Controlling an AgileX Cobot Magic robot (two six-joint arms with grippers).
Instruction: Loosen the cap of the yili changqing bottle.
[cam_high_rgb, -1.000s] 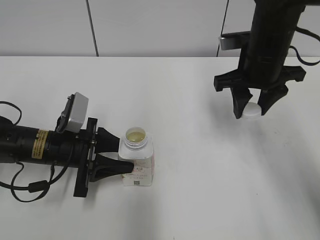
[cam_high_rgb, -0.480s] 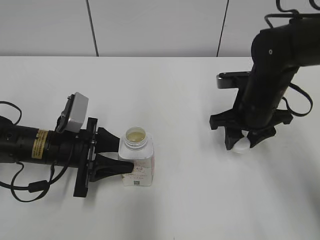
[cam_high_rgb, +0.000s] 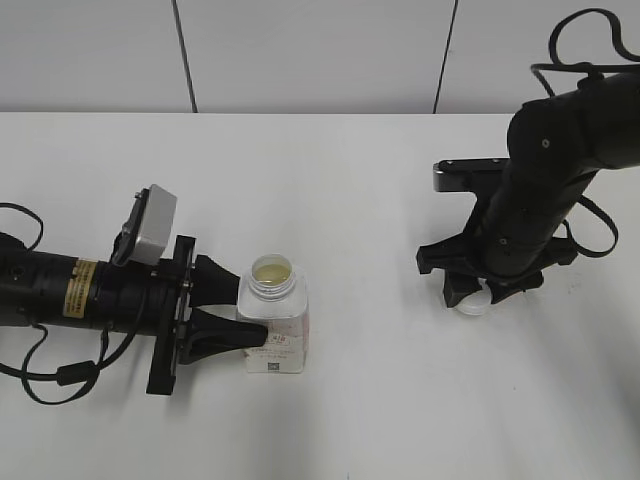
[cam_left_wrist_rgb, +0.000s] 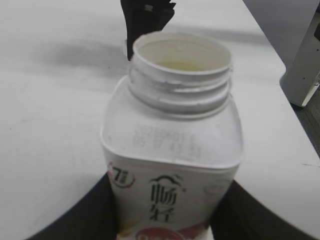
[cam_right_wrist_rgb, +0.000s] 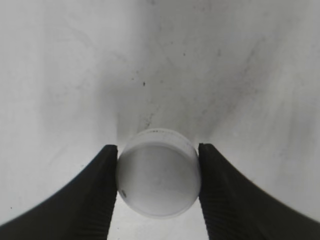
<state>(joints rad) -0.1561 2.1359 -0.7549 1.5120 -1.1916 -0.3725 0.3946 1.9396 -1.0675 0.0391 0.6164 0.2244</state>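
Observation:
The yili changqing bottle (cam_high_rgb: 273, 325) stands upright on the white table at lower left, its threaded neck open with no cap on it; it also shows in the left wrist view (cam_left_wrist_rgb: 172, 155). My left gripper (cam_high_rgb: 228, 315) lies level and is shut on the bottle's body, and in the left wrist view its jaws (cam_left_wrist_rgb: 170, 210) flank the label. The white cap (cam_high_rgb: 473, 297) is at the right, low against the table. My right gripper (cam_high_rgb: 476, 292) points down and is shut on it. In the right wrist view the cap (cam_right_wrist_rgb: 158, 172) sits between both fingers (cam_right_wrist_rgb: 158, 180), touching them.
The white table (cam_high_rgb: 380, 380) runs to a pale panelled wall at the back. A grey camera box (cam_high_rgb: 148, 224) sits on the left arm. A black cable (cam_high_rgb: 40, 375) trails at the lower left.
My right arm has come down and slightly left with the cap, from well above the table to table level. The left gripper and the bottle have not moved.

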